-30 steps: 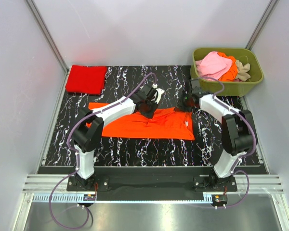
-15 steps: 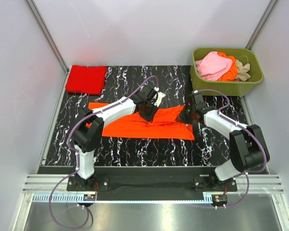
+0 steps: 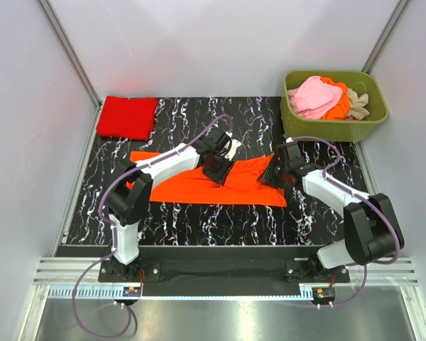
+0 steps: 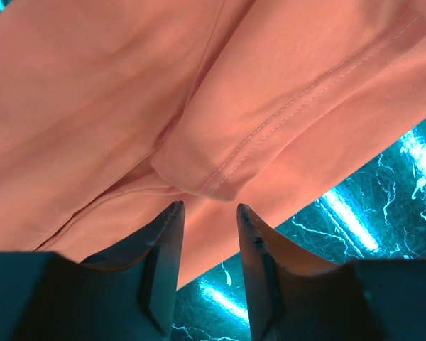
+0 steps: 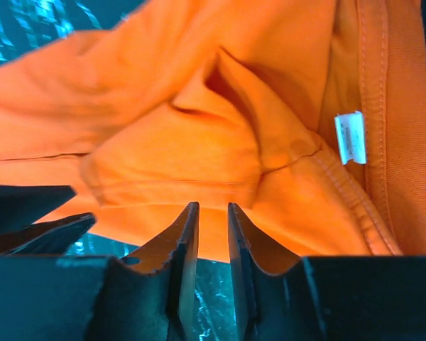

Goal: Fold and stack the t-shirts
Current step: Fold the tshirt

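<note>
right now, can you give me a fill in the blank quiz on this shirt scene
The spread shirt lying on the table is ____. The folded shirt in the far left corner is ____. The top shirt heaped in the green tub is ____. The neck label is ____.
Missing words: orange; red; pink; white.

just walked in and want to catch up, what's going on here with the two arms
Two robot arms are working on a bright orange t-shirt spread on the black marbled table. The left gripper is over its middle. The right gripper is at the collar end, near the white neck label. The fingers of each stand apart with no cloth between them, a bunched fold just ahead of the tips. A red t-shirt lies folded at the far left corner, and more shirts wait in the green tub.
</note>
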Available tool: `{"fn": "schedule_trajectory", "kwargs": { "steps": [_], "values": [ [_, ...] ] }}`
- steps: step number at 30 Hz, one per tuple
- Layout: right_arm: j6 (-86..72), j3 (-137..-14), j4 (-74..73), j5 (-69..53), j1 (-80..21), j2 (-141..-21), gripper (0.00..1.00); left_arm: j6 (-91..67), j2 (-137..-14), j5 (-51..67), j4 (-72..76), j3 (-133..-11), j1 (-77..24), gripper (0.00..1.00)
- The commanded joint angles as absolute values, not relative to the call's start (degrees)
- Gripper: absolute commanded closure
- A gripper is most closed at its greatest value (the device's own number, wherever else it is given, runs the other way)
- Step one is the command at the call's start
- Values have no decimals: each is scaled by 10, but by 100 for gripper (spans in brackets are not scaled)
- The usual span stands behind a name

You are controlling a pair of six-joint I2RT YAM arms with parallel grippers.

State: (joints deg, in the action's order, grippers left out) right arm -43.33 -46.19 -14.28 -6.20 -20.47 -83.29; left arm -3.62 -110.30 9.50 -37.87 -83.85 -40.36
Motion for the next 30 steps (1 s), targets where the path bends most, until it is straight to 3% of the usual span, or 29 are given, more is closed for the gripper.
{"fn": "schedule_trajectory", "kwargs": {
  "steps": [1, 7, 18, 23, 30],
  "values": [
    [-440, -495, -146, -46, -208, -802, 70, -49, -1070, 76, -387, -880, -397, 59],
    [-451, -525, -127, -62, -209, -863, 77, -98, -1114, 170, -379, -912, -396, 62],
    [-421, -546, -91, -4, -206, -973, 81, -170, -1170, 117, -352, -845, -396, 73],
    [-432, -556, -120, 29, -202, -960, 79, -191, -1127, 77, -343, -820, -396, 71],
    [-437, -582, -170, 28, -202, -915, 78, -221, -1076, 121, -348, -866, -380, 59]
  ]
}}
